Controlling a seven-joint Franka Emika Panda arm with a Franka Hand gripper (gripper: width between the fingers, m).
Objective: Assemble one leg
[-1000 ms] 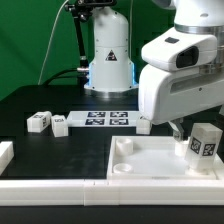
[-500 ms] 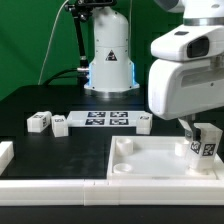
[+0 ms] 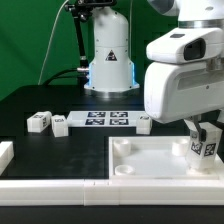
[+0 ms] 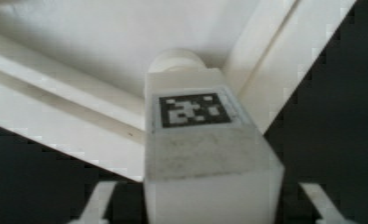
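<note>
A white leg (image 3: 204, 146) with a marker tag stands upright on the near corner of the large white panel (image 3: 150, 160), at the exterior view's right. My gripper (image 3: 203, 132) is right over it, one finger on each side of its top. In the wrist view the leg (image 4: 199, 140) fills the middle. My fingers (image 4: 103, 200) flank it with a dark pad on each side, and the gripper (image 4: 202, 205) is closing on it.
Two more legs (image 3: 39, 122) (image 3: 60, 125) lie at the back left. A third one (image 3: 143, 123) lies by the end of the marker board (image 3: 105, 120). The arm's base (image 3: 108, 60) stands behind. A white rail (image 3: 50, 186) runs along the front.
My gripper has moved toward the exterior view's right and come over the upright leg. The leg itself has not moved.
</note>
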